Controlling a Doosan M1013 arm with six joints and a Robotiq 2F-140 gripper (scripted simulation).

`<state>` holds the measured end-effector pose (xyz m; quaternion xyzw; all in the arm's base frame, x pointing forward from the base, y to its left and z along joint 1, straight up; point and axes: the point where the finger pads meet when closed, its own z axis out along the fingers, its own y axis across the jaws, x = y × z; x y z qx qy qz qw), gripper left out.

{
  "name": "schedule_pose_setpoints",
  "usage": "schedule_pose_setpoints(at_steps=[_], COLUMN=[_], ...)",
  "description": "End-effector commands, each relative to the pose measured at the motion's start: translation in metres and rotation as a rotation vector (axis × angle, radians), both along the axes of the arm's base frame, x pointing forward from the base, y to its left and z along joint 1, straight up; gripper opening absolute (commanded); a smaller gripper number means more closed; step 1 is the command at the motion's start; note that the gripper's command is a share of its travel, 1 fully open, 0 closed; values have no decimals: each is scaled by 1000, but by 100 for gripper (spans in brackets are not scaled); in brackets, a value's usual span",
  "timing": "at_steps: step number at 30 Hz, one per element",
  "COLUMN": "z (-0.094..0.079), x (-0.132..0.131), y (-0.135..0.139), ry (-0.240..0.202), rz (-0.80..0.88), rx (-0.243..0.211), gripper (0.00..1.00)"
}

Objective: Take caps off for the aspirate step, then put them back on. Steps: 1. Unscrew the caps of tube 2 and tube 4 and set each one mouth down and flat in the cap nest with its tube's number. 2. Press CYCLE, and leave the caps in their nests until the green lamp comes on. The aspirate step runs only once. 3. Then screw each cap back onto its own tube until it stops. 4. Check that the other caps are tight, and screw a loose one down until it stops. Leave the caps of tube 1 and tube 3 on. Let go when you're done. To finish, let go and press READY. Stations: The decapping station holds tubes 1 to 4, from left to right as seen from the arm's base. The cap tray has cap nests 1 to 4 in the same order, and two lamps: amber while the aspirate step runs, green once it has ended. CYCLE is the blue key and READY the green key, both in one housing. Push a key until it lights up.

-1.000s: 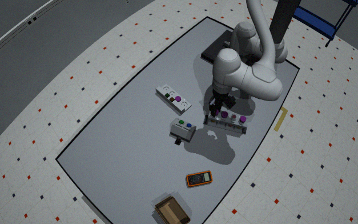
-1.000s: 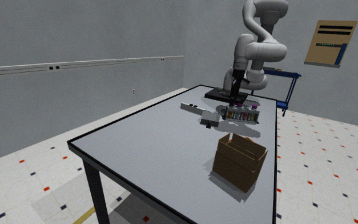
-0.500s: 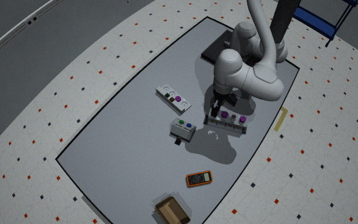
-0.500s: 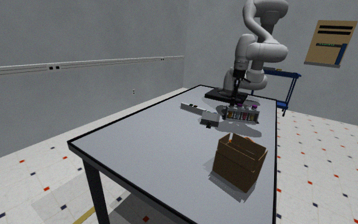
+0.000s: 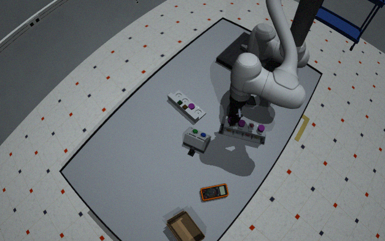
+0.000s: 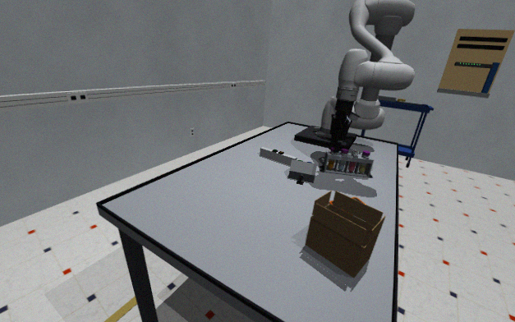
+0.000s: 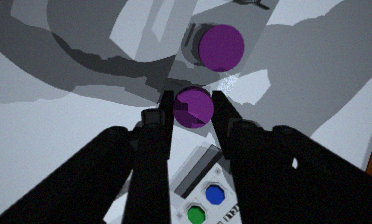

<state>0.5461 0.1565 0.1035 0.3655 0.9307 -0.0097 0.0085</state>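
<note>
My gripper (image 5: 233, 118) (image 6: 336, 147) (image 7: 192, 105) stands straight above the decapping station (image 5: 243, 135) (image 6: 347, 166), at its end nearest the key housing. Its fingers are shut on the purple cap of tube 4 (image 7: 194, 109), one on each side. The purple cap of tube 3 (image 5: 241, 123) (image 7: 221, 47) sits on its tube beside it. Tube 2 (image 5: 250, 125) stands open with no cap. Tube 1 (image 5: 261, 128) carries its purple cap. One purple cap (image 5: 191, 106) lies in nest 2 of the cap tray (image 5: 172, 98) (image 6: 268, 154). The tray's two lamps look dark.
The key housing (image 5: 193, 142) (image 6: 301, 168) with the blue key (image 5: 203, 134) (image 7: 214, 194) and the green key (image 5: 194, 131) (image 7: 196, 215) stands between tray and rack. An orange multimeter (image 5: 214, 192) and an open cardboard box (image 5: 185, 227) (image 6: 342, 234) lie farther down the table.
</note>
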Motion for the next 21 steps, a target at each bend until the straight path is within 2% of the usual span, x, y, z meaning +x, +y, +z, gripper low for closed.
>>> schedule_pose_setpoints(at_steps=[1,5,6,18,21], z=[1,1,1,1,1], x=[0,0,0,0,0], y=[0,0,0,0,0], ry=[9,9,9,9,6], rz=[120,120,120,120,-130], rx=[21,21,21,21,23], gripper=[30,30,41,41,41])
